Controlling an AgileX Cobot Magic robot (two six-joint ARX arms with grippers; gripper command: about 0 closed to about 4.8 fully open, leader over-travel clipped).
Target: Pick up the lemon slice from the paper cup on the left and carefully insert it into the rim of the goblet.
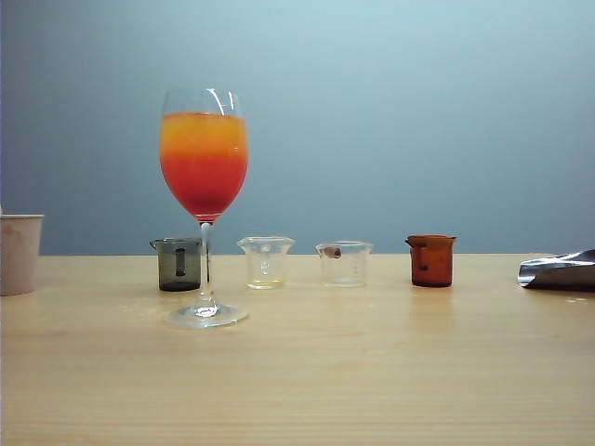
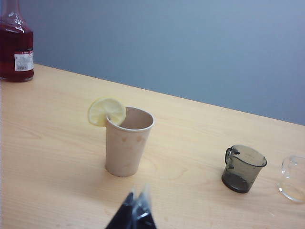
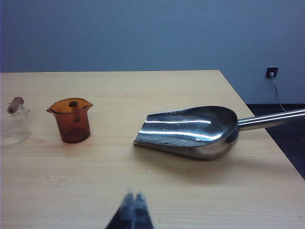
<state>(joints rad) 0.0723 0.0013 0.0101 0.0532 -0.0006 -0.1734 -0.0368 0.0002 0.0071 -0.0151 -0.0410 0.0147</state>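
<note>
Showing lemon slice (image 2: pixel 106 111) only at left wrist | left hand (image 2: pixel 135 210), right hand (image 3: pixel 134 210) pressed together

4 small beakers (image 1: pixel 179 264), 1 goblet (image 1: pixel 204 186), 1 paper cup (image 2: pixel 127 143) (1 lemon slice (image 2: pixel 106 111) on its rim), 1 metal scoop (image 3: pixel 190 131), 1 bottle (image 2: pixel 15 45).

1. A staged test bench for drink mixing, not a lived-in kitchen: a bare pale wood counter (image 1: pixel 307 372) stands against a plain blue-grey wall.
2. Bar props on it: a layered drink in a goblet (image 1: pixel 204 167), small measuring beakers (image 1: pixel 266 261), a metal scoop (image 3: pixel 190 131), a red syrup bottle (image 2: pixel 15 47).
3. A wall socket (image 3: pixel 271 72) with a cable.
</note>
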